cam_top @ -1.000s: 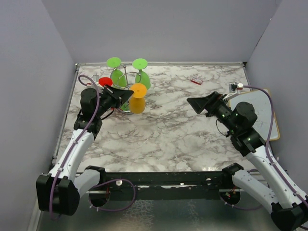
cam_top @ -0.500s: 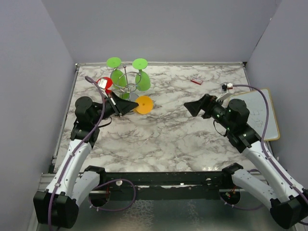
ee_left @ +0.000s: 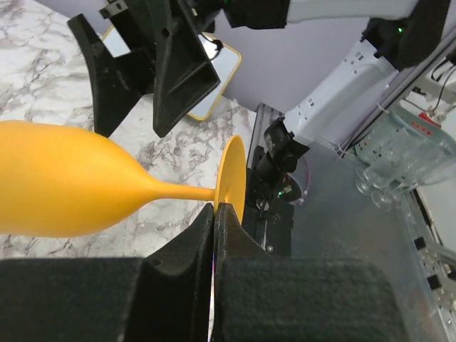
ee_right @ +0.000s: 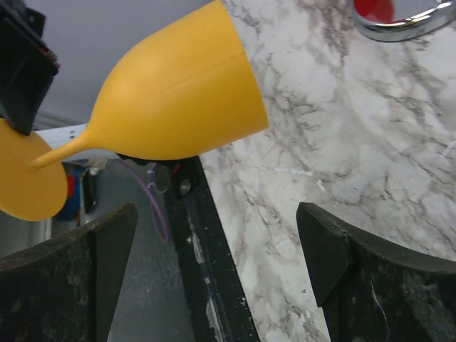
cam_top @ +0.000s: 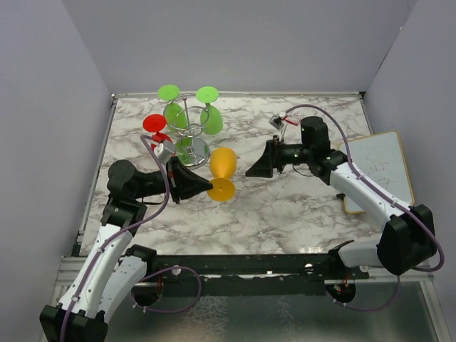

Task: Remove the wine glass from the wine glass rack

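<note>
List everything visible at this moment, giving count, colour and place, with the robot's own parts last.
orange wine glass: one, orange, off the rack, held over the table by its foot
green wine glasses: two, green, feet up on the far side of the rack
red wine glass: one, red, at the rack's left side
wine glass rack: one, chrome, far left part of the table
whiteboard: one, white, right edge of the table
table: one, white and grey marble pattern
left gripper: one, black, shut on the orange glass's foot
right gripper: one, black, open, facing the orange bowl, apart from it
</note>
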